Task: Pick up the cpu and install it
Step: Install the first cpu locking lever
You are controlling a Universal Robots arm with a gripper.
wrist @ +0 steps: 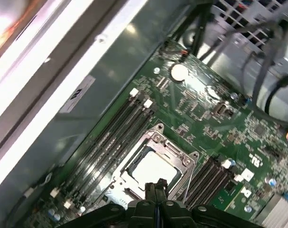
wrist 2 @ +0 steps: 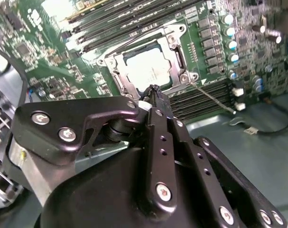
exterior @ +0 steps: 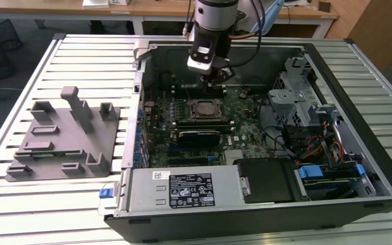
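Okay, your black two-fingered hand point(wrist 2: 155, 91) hangs inside the open black computer case point(exterior: 359, 153), which stands on the slatted metal surface point(exterior: 80, 56). Its fingers are pressed together with nothing pinched between them, as far as you can see. The cpu point(wrist 2: 151, 70), a flat square chip with a shiny silver top, lies in the square metal-framed socket point(wrist 2: 179, 57) near the middle of the green motherboard point(wrist 2: 49, 71), between the two banks of black memory slots point(wrist: 110, 137). Key relation: the chip sits just below and slightly ahead of the fingertips, apart, not touching. It's square, so there's no long axis to match. Judgement: the chip looks seated.
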